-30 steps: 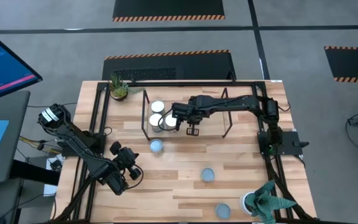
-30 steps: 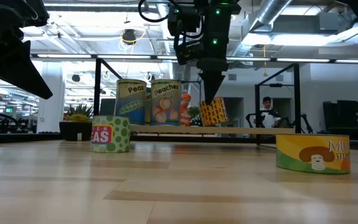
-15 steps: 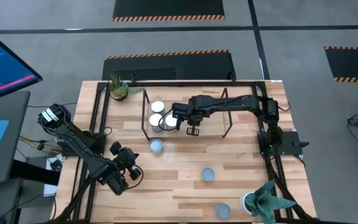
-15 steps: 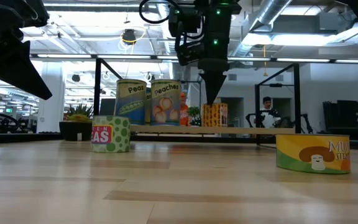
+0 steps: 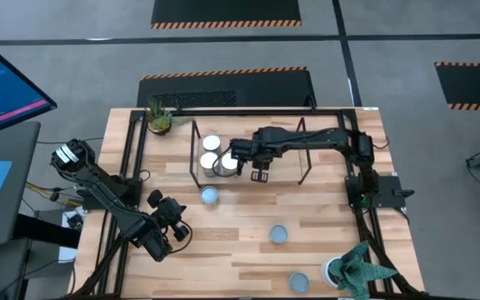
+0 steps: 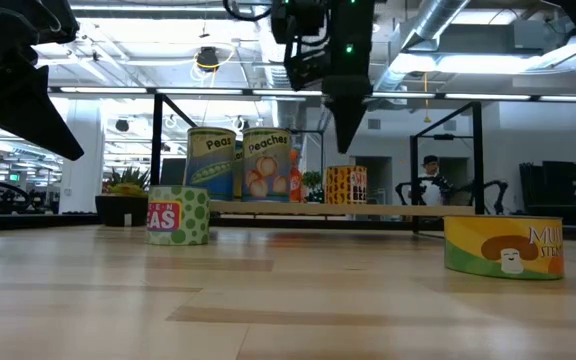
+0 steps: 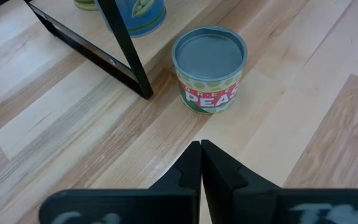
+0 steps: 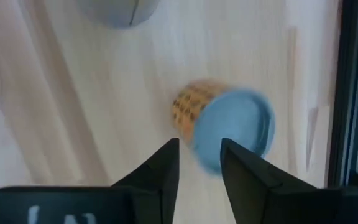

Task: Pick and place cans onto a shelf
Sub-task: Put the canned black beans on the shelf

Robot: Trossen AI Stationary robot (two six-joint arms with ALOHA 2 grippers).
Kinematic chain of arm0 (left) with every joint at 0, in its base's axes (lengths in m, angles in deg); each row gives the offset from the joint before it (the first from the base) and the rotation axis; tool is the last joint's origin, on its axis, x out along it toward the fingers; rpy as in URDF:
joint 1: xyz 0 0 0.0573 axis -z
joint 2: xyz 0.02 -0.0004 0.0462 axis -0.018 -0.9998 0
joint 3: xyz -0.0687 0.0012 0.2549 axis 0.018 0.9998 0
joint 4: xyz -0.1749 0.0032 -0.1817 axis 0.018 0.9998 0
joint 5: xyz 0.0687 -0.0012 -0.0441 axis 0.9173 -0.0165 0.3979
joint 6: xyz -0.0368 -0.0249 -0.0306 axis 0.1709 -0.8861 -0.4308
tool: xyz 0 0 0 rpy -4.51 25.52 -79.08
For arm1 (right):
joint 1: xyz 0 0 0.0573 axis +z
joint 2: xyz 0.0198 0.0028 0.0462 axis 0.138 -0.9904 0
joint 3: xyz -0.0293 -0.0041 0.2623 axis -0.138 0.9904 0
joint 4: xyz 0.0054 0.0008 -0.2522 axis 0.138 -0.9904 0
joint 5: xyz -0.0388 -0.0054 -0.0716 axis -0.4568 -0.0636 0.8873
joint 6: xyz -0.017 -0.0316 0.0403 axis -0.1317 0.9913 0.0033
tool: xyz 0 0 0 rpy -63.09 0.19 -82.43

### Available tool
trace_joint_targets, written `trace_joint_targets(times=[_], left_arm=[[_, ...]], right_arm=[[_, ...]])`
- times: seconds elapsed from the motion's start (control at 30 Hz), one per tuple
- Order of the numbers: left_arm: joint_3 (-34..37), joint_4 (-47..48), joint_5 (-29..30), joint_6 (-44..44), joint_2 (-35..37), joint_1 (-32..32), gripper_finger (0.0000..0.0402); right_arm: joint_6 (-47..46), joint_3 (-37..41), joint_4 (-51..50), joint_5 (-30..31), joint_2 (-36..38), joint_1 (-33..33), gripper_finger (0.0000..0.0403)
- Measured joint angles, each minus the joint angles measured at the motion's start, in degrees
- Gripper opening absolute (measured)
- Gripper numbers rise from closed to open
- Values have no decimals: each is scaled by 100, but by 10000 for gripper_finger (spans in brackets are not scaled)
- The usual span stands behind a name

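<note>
High view is showing the table [image 5: 248, 242] carrying everything, with the shelf [image 5: 286, 167] sitting across its far half, dark rods around a light board. My right arm is reaching in over that shelf from the right side, and the left arm is parked near the front-left corner, its left gripper [image 7: 201, 163] pressed together on nothing (pointing at the peas can [image 7: 209, 68] just off the shelf's leg).

The right gripper [image 6: 348, 125] is hanging above the shelf board with its fingers apart, holding nothing. The orange can [image 6: 345, 185] is standing upright on the board right below it, clear of the fingertips in the low view. I'm counting that one as placed. Three taller cans, the pea can [image 6: 211, 163] and the peach can [image 6: 266, 163] side by side and another behind them, are standing at the shelf's left end, with the orange can near them but apart.

Loose ones I'm seeing on the table: the peas can by the shelf, a mushroom can [image 6: 503, 246] toward the front and another can [image 5: 297, 282] near the front edge.

Risks I'm watching: the fingertips are hovering straight over the orange can, so any sideways pull-out before lifting could be clipping its rim and tipping it. The wrist could also be catching the shelf's rods on the way out.
</note>
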Motion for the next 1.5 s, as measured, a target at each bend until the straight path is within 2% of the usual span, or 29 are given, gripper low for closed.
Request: trace_joint_targets(times=[0.2,0.43,0.57,0.7,0.83,0.93,1.07,1.5], left_arm=[[0,0,0,1,0,0,0],[0,2,2,42,2,1,0],[0,-12,4,42,-25,1,0],[2,-38,7,97,-33,-26,0],[2,-35,72,106,-33,-41,0],[2,-52,67,96,-33,-39,0],[2,-72,52,104,-33,-39,0],[2,-85,26,128,-33,-43,0]], right_arm=[[-764,-66,-1693,178,2,203,122],[-689,760,-1356,790,218,233,116],[-557,1358,-1214,894,625,89,116],[-199,1951,-483,884,1456,-141,116],[398,2633,982,155,2147,-353,116],[507,3011,1522,-192,2385,-415,116],[519,3207,1651,-199,2347,-407,116],[834,2956,2096,-134,1119,-400,116]])
